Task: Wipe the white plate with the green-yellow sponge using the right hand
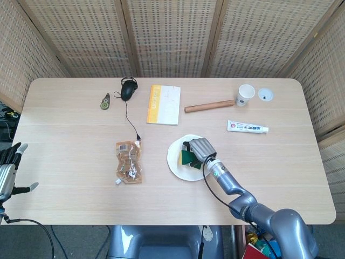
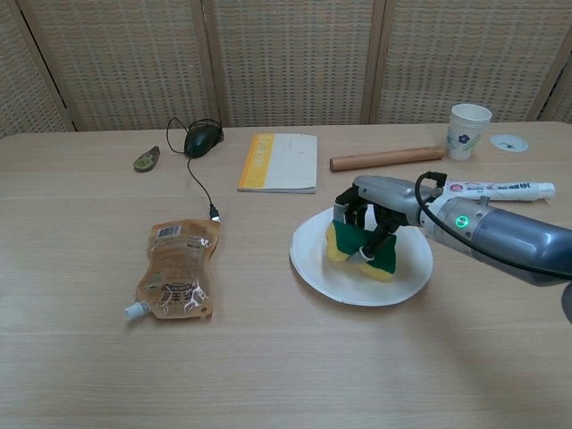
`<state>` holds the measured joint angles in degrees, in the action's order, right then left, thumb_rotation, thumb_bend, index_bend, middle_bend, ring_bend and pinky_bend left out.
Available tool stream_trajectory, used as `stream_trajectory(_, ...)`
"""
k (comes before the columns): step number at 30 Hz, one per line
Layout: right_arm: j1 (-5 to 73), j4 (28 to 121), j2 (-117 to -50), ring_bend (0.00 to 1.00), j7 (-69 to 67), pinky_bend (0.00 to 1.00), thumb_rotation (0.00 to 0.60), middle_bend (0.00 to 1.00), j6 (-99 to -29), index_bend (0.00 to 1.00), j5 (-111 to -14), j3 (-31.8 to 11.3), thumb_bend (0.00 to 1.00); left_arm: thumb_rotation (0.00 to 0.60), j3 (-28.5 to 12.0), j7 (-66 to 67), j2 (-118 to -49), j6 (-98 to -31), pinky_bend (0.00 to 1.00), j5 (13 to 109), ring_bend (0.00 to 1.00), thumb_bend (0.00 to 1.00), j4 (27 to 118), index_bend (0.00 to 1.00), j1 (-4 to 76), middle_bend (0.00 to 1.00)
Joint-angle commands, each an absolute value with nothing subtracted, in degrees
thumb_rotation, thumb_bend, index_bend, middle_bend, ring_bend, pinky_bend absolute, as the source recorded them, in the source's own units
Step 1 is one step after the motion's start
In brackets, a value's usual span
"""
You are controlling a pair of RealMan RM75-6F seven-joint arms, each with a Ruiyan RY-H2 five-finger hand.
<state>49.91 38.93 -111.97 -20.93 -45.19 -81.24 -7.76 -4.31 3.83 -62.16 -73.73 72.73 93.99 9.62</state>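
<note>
Both cameras show the right hand (image 2: 380, 210) curled over the green-and-yellow rectangular sponge (image 2: 359, 249), its dark fingers (image 2: 376, 241) closed down around the sponge's top and sides and pressing it onto the round white plate (image 2: 313, 259). The sponge sits under the fingers, green face up and yellow foam at its lower edge, on the middle of the plate; bare plate rim shows ahead of the fingertips and to either side. In the head view the same hand (image 1: 199, 149) covers most of the sponge (image 1: 188, 157), and the plate (image 1: 175, 164) lies on the pale wooden worktop (image 1: 70, 135).

Beyond the fingers, across the worktop, lie a white notebook with a yellow spine (image 2: 278, 162) and a wooden rolling pin (image 2: 386, 158). Off the back of the hand are a white toothpaste tube (image 2: 496, 189) and a paper cup (image 2: 469, 130). Well out past the fingertips lies a brown flat food pouch (image 2: 178, 269).

The left hand (image 1: 7, 170) shows only at the head view's edge, off the worktop, fingers spread and holding nothing
</note>
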Motion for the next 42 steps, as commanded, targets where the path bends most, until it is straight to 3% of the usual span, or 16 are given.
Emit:
stream_trajectory(1,50.1,37.4,-112.9,0.45,-21.0,0.64,0.600,0.56,-44.3,0.50,-81.3,-7.3,0.21,0.600,-4.3,3.9,-62.2,-73.6,0.00,72.7,0.00,0.00,93.9,0.00,9.6,0.00)
stream_trajectory(16,50.2,31.4,-116.1,0.45,-23.5,0.64,0.600,0.56,-43.9,0.50,-81.7,-7.2,0.21,0.600,-4.1,3.9,-62.3,-73.6,0.00,72.8,0.00,0.00,94.0,0.00,9.6,0.00)
stream_trajectory(22,50.1,32.7,-115.2,0.45,-24.2,0.64,0.600,0.56,-47.9,0.50,-82.8,-7.6,0.21,0.600,-4.2,3.3,-61.9,-74.2,0.00,73.3,0.00,0.00,94.3,0.00,9.4,0.00)
stream_trajectory(31,48.7,49.6,-101.3,0.45,-23.6,0.64,0.600,0.56,-57.8,0.50,-84.8,-9.9,0.21,0.600,-4.0,2.0,-61.1,-75.1,0.00,74.5,0.00,0.00,94.8,0.00,9.0,0.00)
stream_trajectory(35,46.7,54.5,-94.9,0.45,-18.9,0.64,0.600,0.56,-56.8,0.50,-82.5,-10.2,0.21,0.600,-4.0,1.6,-60.8,-75.7,0.00,75.0,0.00,0.00,95.0,0.00,8.8,0.00)
stream_trajectory(42,42.6,54.1,-89.2,0.45,-10.6,0.59,0.600,0.56,-52.1,0.50,-82.0,-4.4,0.21,0.600,-3.7,2.4,-61.1,-75.8,0.00,75.6,0.00,0.00,95.3,0.00,8.8,0.00)
